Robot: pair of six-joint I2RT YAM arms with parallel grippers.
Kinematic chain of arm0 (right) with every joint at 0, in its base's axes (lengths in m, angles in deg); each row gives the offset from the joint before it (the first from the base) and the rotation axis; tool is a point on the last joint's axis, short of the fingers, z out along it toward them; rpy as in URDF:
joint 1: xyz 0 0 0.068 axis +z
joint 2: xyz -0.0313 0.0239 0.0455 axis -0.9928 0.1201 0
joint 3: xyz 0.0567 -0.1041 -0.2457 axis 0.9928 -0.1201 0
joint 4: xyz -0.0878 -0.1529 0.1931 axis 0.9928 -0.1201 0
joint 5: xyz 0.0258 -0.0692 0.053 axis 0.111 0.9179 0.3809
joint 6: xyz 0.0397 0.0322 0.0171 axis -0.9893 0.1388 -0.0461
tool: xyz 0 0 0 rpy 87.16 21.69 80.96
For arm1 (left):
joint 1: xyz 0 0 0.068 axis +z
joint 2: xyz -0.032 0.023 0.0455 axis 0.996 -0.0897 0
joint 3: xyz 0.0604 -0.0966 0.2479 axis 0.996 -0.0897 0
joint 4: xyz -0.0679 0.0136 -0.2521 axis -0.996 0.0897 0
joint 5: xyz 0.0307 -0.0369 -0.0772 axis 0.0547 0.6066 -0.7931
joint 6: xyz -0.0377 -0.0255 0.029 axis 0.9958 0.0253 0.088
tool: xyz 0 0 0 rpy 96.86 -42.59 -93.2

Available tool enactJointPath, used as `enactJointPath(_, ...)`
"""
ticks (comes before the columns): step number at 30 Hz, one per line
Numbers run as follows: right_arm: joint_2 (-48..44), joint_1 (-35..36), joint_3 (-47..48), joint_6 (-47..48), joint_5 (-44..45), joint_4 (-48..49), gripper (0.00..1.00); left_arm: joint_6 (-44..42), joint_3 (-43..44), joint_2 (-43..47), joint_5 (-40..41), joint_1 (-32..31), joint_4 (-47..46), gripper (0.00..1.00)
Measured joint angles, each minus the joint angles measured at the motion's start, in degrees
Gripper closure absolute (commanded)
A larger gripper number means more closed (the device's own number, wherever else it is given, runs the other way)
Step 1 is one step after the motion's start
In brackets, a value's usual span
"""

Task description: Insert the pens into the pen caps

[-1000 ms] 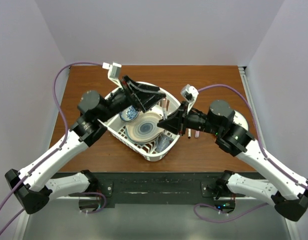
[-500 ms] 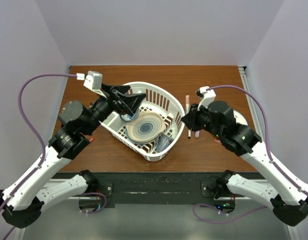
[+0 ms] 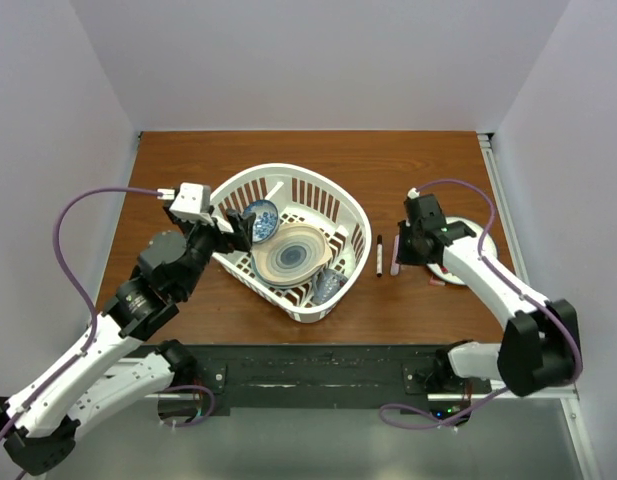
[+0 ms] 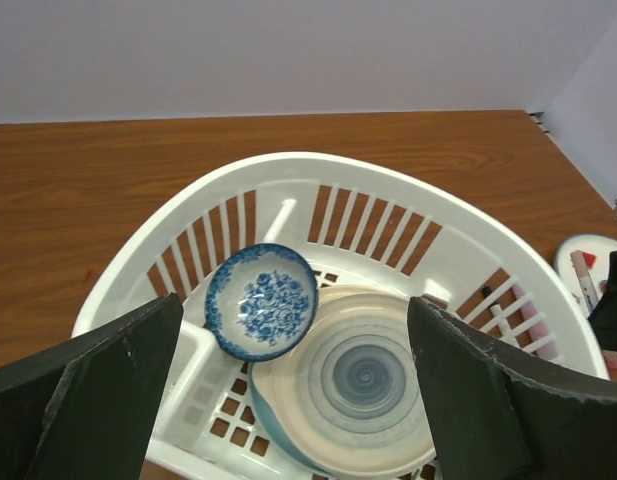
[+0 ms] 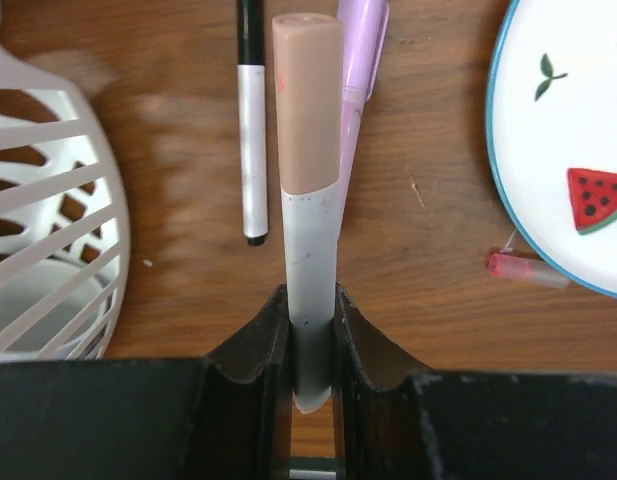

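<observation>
"Two tools on show — what is each doing?"

"The left tool is released. Its fingers are spread wide at the left side of the white basket, and nothing sits between them. Inside the basket, a small blue-patterned bowl sits up against a larger swirled plate."

"And the right one?"

"The right tool is clenched on a tan-capped pen — white barrel, with the cap on its far end. The fingers pinch the barrel near its bare end. The pen points straight out from the tool, over the wooden worktop to the right of the basket."

"Where are the other pens?"

"Two lie on the wood just right of the basket, side by side. One is a black-capped pen with a white barrel and the other is a lilac pen. In the wrist view the held one crosses in front of the lilac one. Whether they touch I cannot tell."

"Anything else close by?"

"A short reddish tube lies just beside the rim of a watermelon plate, white with a blue edge. Cap or pen, I cannot tell. From above, the right arm hides part of that plate."
</observation>
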Motion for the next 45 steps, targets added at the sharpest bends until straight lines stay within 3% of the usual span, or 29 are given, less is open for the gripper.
enactJointPath(11, 14.05, -0.2, 0.81, -1.22, -4.42, 6.51, 0.83, -2.27, -1.9, 0.94, 4.94, 0.0, 0.42, 0.0)
enactJointPath(24, 16.22, -0.22, 0.9, -2.05, -4.24, 8.04, 0.74, -2.51, -2.05, 2.36, 5.81, 0.0, 0.39, 0.0)
enactJointPath(37, 14.6, -0.22, 1.03, -2.75, -4.37, 6.88, 0.73, -2.49, -2.34, 2.12, 9.31, 0.0, 0.37, 0.0)
enactJointPath(45, 1.25, -0.22, 2.12, -3.15, -7.21, 4.17, 0.67, 3.52, -1.84, -4.44, 14.71, 2.67, 5.09, 0.0)
